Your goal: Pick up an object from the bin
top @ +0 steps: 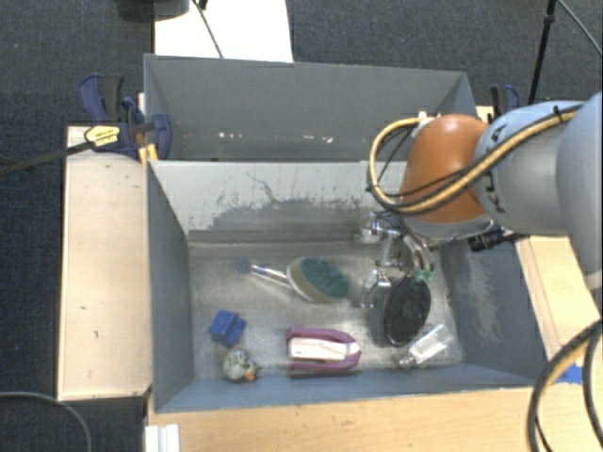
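Nearest, along the front wall of the grey bin (170,281), lie one small mottled ball (237,365), one purple-and-white case (323,348) and one clear plastic piece (426,344). Just behind the ball sits one blue block (226,326). Farther in, on the right, one black oval object (407,316) lies with the hand (384,288) over its upper left edge; how wide the hand stands I cannot tell. Just left lies one teal-headed brush (318,278) with a clear handle.
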